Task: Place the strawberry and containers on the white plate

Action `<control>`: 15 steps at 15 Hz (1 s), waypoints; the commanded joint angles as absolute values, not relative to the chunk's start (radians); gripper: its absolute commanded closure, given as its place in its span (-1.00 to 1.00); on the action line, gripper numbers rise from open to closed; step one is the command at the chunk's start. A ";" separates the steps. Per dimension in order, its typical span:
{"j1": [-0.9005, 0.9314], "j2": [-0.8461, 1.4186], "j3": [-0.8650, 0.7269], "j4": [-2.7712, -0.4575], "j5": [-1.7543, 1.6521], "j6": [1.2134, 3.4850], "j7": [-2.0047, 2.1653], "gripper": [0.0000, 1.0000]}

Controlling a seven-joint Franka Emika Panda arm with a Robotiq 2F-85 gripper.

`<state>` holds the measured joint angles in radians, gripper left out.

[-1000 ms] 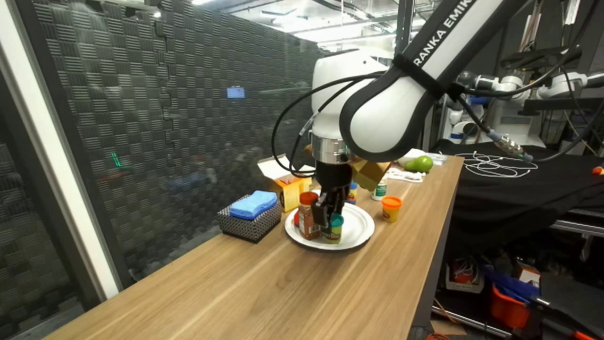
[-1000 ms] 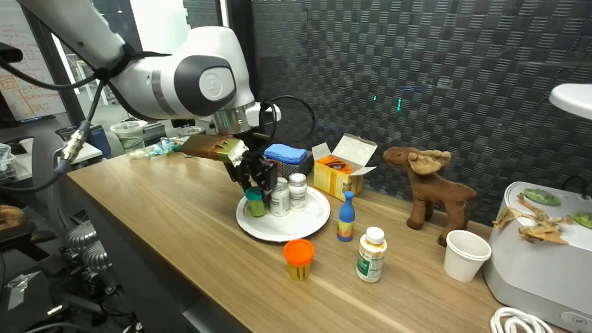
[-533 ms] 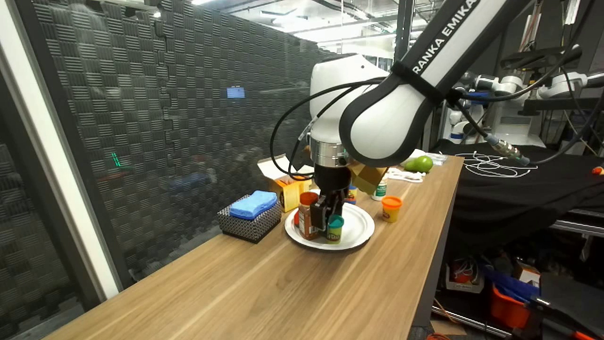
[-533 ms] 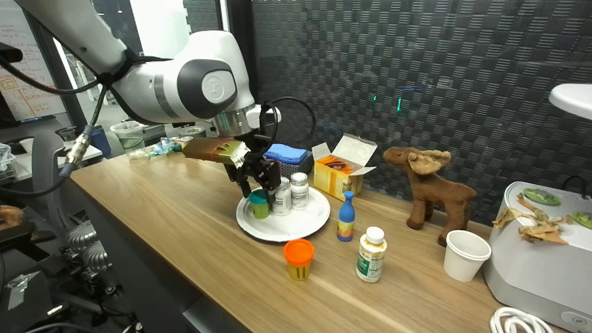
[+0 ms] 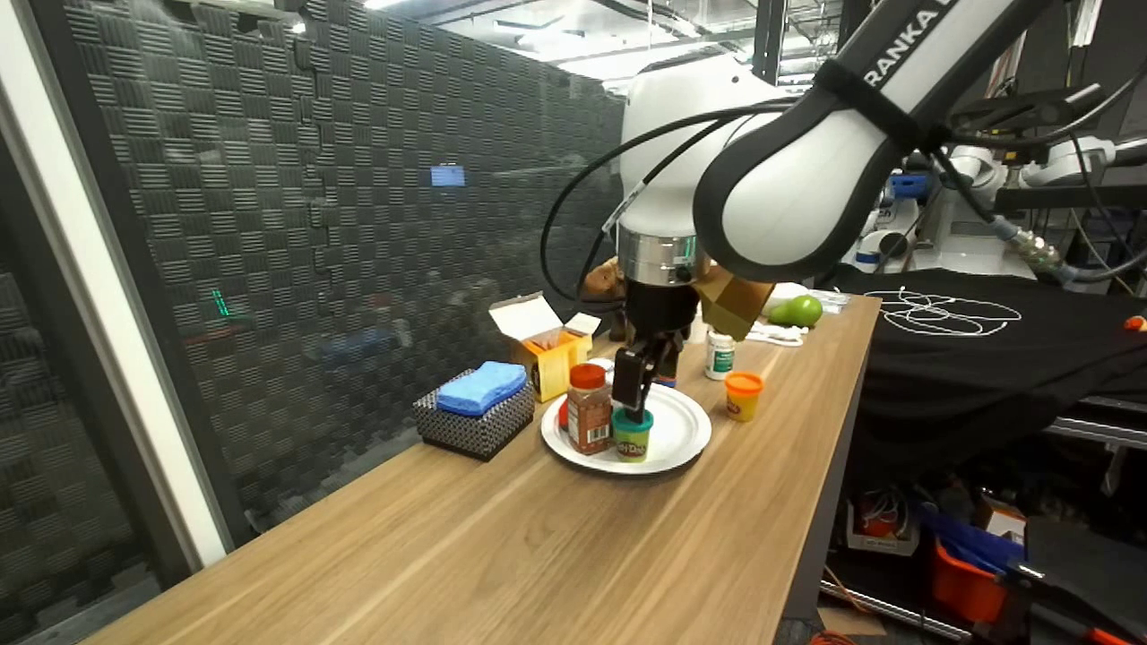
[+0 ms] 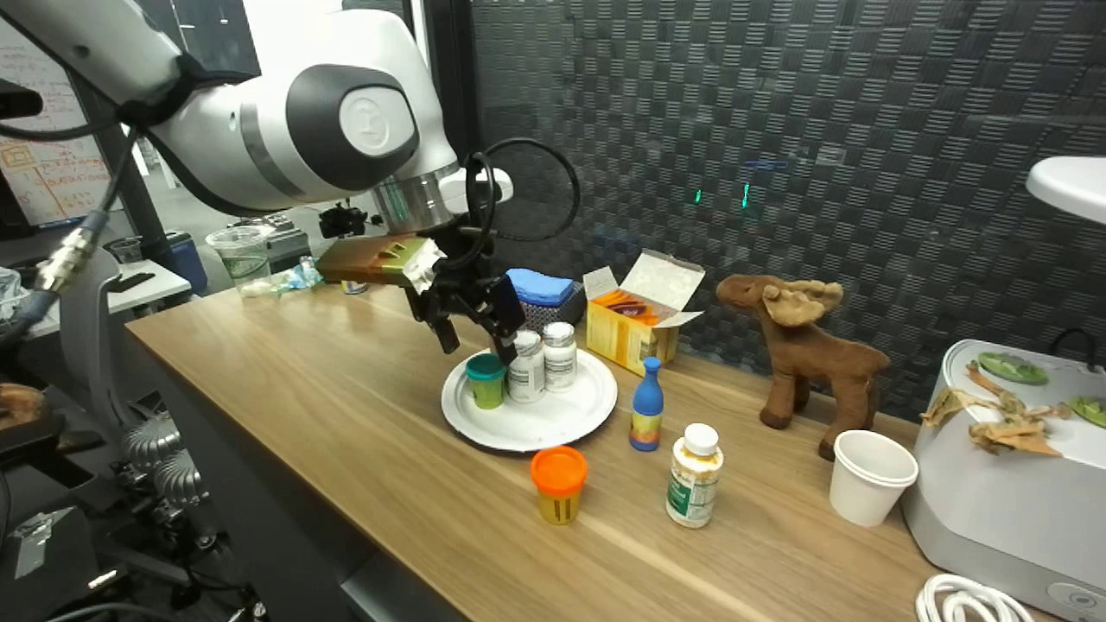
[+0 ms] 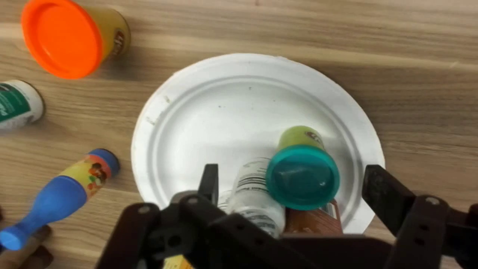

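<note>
The white plate (image 7: 246, 65) carries a teal-lidded tub (image 7: 302, 177), two white bottles (image 6: 526, 371) and an orange-capped spice bottle (image 5: 589, 417), all upright. Beside the spice bottle peeks a red bit, apparently the strawberry (image 5: 563, 415), mostly hidden. My gripper (image 7: 291, 179) is open above the teal-lidded tub, its fingers wide apart on either side of the lid and touching nothing that I can make out. Off the plate, on the table, stand an orange-lidded tub (image 6: 558, 484), a white-capped bottle with a green label (image 6: 694, 475) and a blue bottle (image 6: 646, 410).
Close behind the plate are an opened yellow carton (image 6: 631, 333) and a dark box with a blue cloth (image 5: 482, 387) on top. Farther along stand a toy moose (image 6: 804, 363), paper cups (image 6: 873, 475) and a grey appliance (image 6: 1011, 501). A long table edge runs down one side.
The jaws have spread wider and let go of the teal-lidded tub. My gripper has risen above it, while the tub stays standing on the plate, shifted only slightly.
</note>
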<state>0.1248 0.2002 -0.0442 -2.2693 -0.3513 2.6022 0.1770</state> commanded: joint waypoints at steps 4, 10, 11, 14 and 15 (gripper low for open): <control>0.036 0.102 -0.097 -2.334 -0.383 2.657 0.185 -1.00; -0.021 0.160 -0.126 -2.306 -0.372 2.655 0.171 -1.00; -0.026 0.164 -0.128 -2.311 -0.365 2.652 0.169 -1.00; -0.035 0.177 -0.134 -2.329 -0.365 2.649 0.172 -1.00; -0.036 0.182 -0.138 -2.333 -0.369 2.645 0.177 -1.00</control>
<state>-0.0330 0.1774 -0.1278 -2.3233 -0.3670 2.6396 0.1758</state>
